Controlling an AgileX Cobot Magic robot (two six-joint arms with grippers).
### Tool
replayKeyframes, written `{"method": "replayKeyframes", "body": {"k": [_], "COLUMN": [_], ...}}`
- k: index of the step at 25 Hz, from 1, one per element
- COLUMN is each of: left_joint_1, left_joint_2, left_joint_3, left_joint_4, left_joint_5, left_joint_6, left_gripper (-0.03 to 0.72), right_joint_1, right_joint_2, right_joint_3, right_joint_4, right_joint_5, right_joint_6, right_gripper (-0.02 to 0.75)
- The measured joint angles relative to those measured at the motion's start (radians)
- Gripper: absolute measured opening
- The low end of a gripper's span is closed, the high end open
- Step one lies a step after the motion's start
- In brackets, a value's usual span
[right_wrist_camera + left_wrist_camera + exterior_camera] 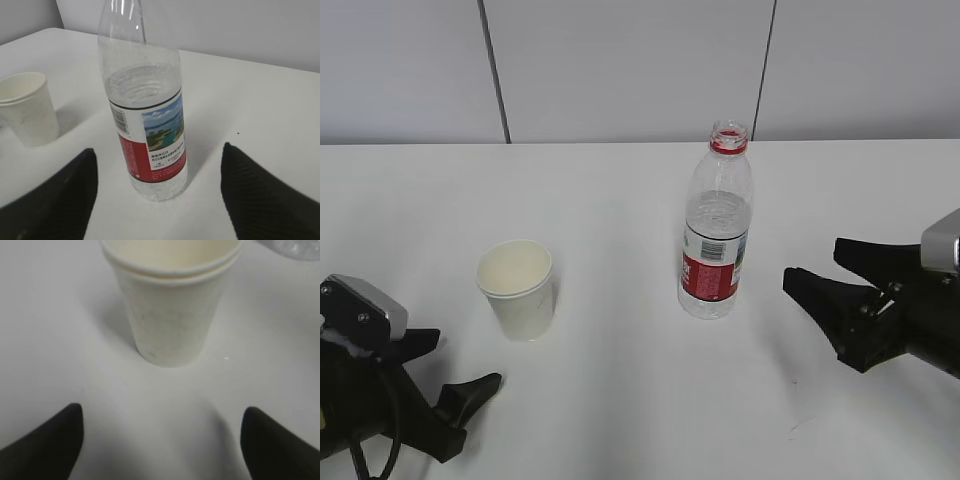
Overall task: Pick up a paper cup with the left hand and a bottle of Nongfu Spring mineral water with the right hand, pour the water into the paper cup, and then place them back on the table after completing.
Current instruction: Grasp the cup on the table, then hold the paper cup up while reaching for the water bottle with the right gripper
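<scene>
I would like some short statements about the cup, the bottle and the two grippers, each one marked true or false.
1. The paper cup stands upright on the table. True.
2. The water bottle has its cap on. False: the mouth is open, with only the red ring at the neck.
3. The left gripper is shut on the cup. False: it is open and apart from the cup.
4. The right gripper is open, with the bottle ahead of it. True.
5. The bottle is full to the neck. False: the water reaches only a little above the label.
</scene>
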Motion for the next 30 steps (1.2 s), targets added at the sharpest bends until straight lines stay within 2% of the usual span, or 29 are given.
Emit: {"method": "replayKeyframes", "body": {"k": [6,12,25,30], "left_joint_1": [0.000,0.000,0.000,0.000], "left_joint_2": [0.035,0.042,0.115,0.152], "left_joint_3": [-0.045,-0.128,-0.278,-0.299], "left_joint_4": [0.008,0.068,0.124,0.128], "left_joint_5": [-0.004,-0.007,-0.007,-0.005], "left_joint_6": [-0.005,-0.087,-0.094,-0.094], "left_gripper": [0.587,0.591,0.591,0.587], "right_joint_1": [0.000,0.000,0.000,0.000], "right_joint_2": [0.052,0.094,0.109,0.109], "right_joint_3": [0.000,-0.002,-0.010,-0.010], "right_joint_4": [0.002,0.006,0.009,0.009], "right_joint_5": [-0.020,-0.021,-0.022,-0.022], "right_joint_6": [-0.008,-0.030,-0.033,-0.033], "right_gripper": [0.568,0.568,0.568,0.568]}}
